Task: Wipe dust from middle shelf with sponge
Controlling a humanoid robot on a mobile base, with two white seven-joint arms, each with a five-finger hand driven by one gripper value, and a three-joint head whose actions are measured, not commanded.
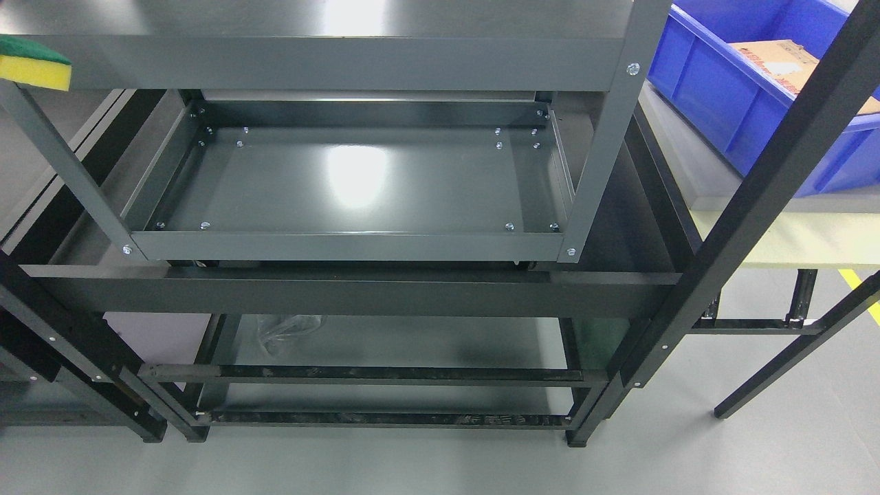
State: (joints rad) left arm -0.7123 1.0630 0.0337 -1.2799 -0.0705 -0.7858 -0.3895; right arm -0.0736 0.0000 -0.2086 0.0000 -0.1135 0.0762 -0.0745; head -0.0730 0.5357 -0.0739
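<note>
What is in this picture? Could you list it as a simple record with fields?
sponge: yellow with a green top, at the top shelf's left front corner, at the picture's left edge
top shelf: grey, nearest the camera
middle shelf: grey tray, bare, with a glare spot
bin: blue, on a table to the right, cardboard inside
floor: grey
robot hands: none in view
wiping: not begun, sponge lies apart from the middle shelf
</note>
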